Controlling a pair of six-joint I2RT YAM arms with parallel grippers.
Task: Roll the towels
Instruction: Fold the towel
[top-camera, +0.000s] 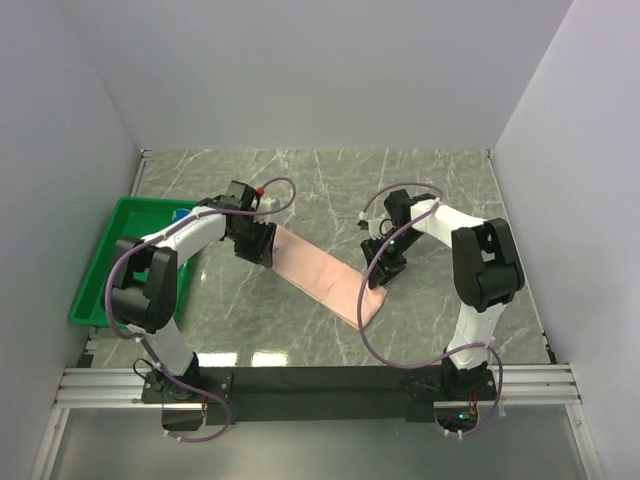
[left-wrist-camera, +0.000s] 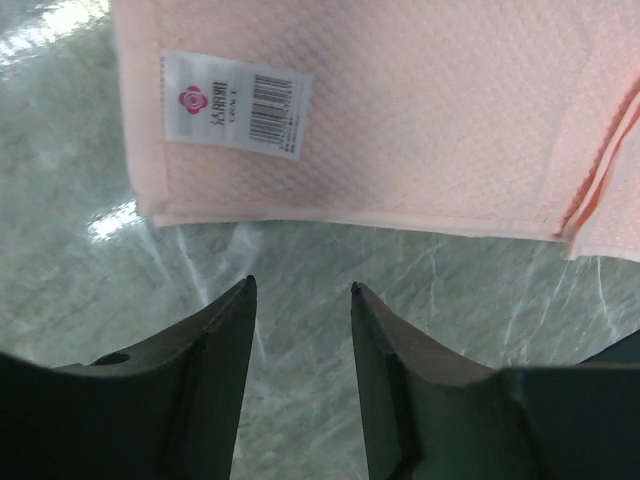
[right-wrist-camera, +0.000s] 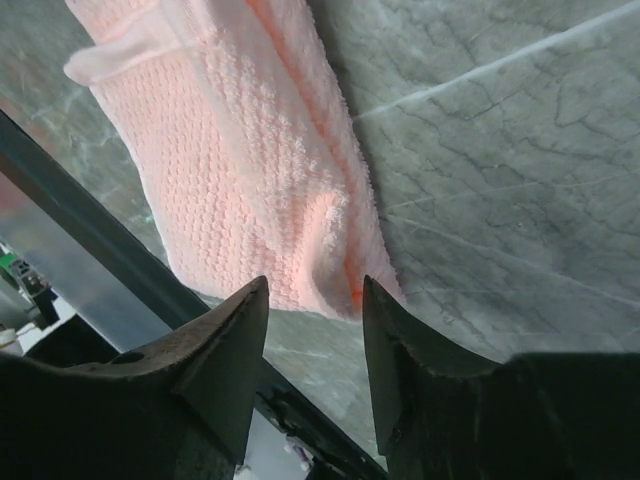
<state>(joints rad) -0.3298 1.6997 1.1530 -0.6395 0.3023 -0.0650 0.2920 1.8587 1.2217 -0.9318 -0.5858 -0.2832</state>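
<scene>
Pink towel lay mostly flat on the table as a long, narrow folded strip. It ran diagonally across the middle, from the far-left side towards the near-right. No part of it was rolled: the left end was flat, the right end rumpled, and the doubled layers showed along its long edge. The white tag faced up at the left-hand end. The left gripper was just short of that end, its jaws partly spread and nothing between them, only bare marble in the gap. The towel's short edge lay just beyond the fingertips, apart from them. The right gripper was at the opposite end with its jaws likewise partly spread. The towel's corner sat right at the mouth of the gap, but nothing was pinched. Whether it touched a finger could not be told. The green tray sat at the table's left edge. A blue patch showed at its far end, mostly hidden by the left arm. It may be the second towel, but it was too small to confirm. Judgement: the pink towel appeared folded lengthwise and laid out ready, so the preparation looked done. The rolling itself was not yet begun on this towel. Progress early; one roll, possibly two, remained.
</scene>
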